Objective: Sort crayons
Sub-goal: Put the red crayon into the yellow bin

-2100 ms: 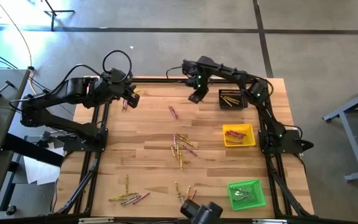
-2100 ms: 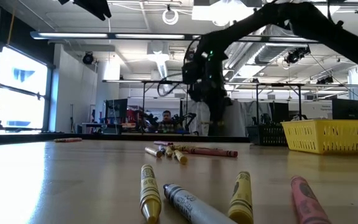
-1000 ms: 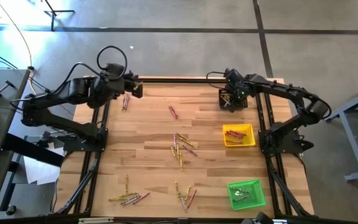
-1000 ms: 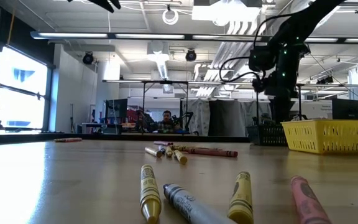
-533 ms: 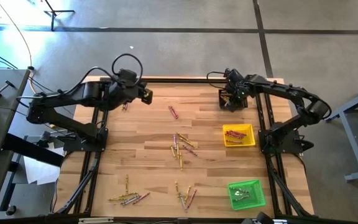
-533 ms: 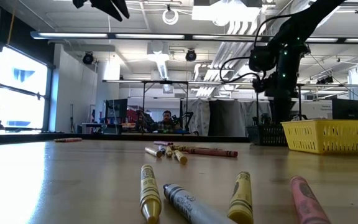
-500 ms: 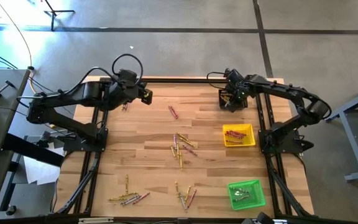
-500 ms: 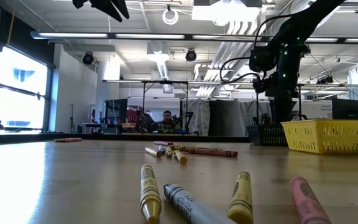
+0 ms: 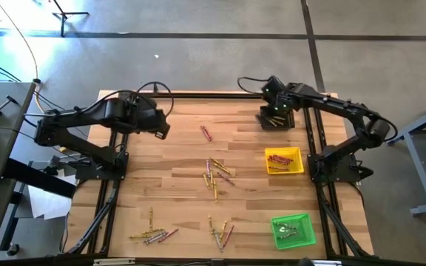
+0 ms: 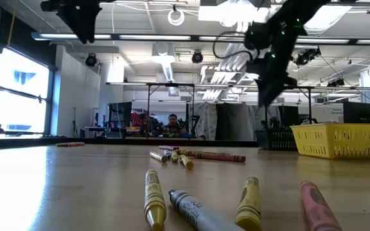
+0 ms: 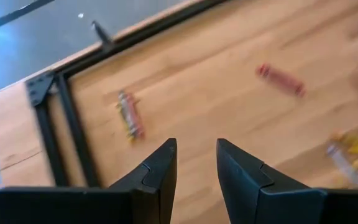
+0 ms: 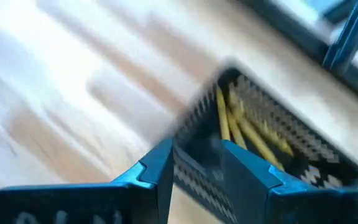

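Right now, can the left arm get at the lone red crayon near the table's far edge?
Probably yes. The left gripper hangs part open and empty, high up and to the left of the red crayon, with only bare table between them.

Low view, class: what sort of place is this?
Probably a robotics lab or workshop: exposed ceiling ducts, workbenches with equipment behind, and a wooden table framed by two robot arms.

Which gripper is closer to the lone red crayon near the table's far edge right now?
Left. The left gripper hangs high up and to the left of the red crayon, toward the table's left side; the right gripper hangs farther off at the black tray.
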